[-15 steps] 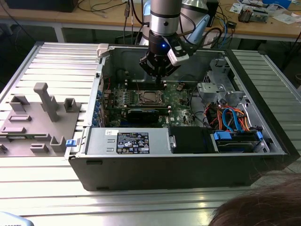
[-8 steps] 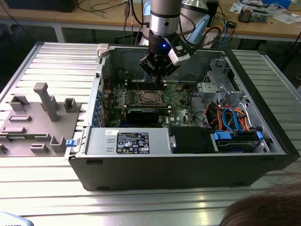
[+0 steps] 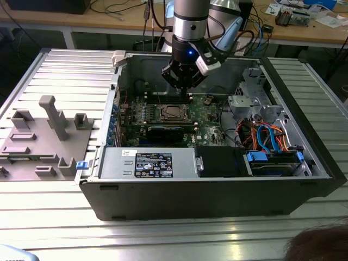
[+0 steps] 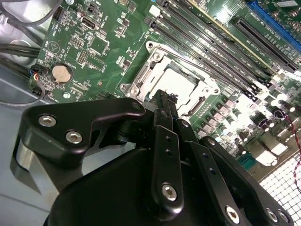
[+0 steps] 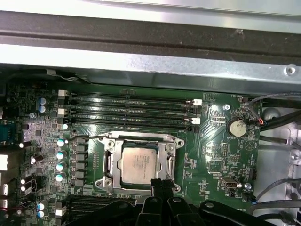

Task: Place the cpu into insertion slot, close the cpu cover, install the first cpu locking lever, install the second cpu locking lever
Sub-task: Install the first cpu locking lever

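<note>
"Exterior view first: where is the arm?"

"Upper centre of the frame, reaching down into the open computer case [image 3: 190, 198]. The gripper [image 3: 190, 97] hangs just above the insertion slot [image 3: 162, 116] in the picture."

"And the fingers?"

"Clenched. In both wrist views the black tips are pressed together, with nothing visible between them. They sit at one edge of the socket. I cannot tell whether they touch it."

"Where's the cpu?"

"The cpu [image 5: 139, 162] lies flat in the slot, silver top up. The cpu cover [image 5: 111, 160] is down around it, so the chip shows through the cover's window. A thin wire locking lever [image 5: 89, 137] runs along the side facing the memory slots [image 5: 131, 110]. Whether it is latched, I cannot tell."

"What crowds the spot?"

"The memory slots run just beside the socket, a row of capacitors [image 5: 60, 160] flanks another side, and a coin battery [image 5: 234, 127] sits further off on the green board. In the exterior view a black graphics card [image 3: 165, 132] lies just below the socket, the power supply [image 3: 147, 163] is lower centre, and blue and orange cables [image 3: 266, 136] fill the right. A grey fixture [image 3: 49, 130] stands outside the case on the exterior view's left. A person's dark hair [image 3: 321, 244] shows at the lower right corner."
</note>
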`<state>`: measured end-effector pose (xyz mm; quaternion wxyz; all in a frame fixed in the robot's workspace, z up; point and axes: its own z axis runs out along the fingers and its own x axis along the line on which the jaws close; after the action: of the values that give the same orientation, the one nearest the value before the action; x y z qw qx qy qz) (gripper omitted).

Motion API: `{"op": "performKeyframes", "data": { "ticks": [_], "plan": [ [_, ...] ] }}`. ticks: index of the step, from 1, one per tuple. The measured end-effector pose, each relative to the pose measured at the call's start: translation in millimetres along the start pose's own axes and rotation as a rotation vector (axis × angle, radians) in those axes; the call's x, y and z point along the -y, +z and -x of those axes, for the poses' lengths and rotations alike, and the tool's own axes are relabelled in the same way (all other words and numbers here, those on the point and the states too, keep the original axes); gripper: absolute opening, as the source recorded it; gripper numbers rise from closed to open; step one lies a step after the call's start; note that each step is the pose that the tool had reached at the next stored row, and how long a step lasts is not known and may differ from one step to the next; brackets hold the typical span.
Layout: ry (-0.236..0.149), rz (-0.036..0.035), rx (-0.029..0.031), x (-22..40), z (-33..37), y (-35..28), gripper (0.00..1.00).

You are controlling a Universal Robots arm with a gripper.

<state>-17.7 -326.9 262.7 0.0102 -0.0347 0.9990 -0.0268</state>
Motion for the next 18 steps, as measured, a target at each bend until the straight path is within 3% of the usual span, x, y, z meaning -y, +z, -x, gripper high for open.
{"op": "performKeyframes", "data": {
  "ticks": [18],
  "plan": [
    [-0.082, 0.0016, 0.0045, 0.0, 0.0, 0.0, 0.11]
  ]
}}
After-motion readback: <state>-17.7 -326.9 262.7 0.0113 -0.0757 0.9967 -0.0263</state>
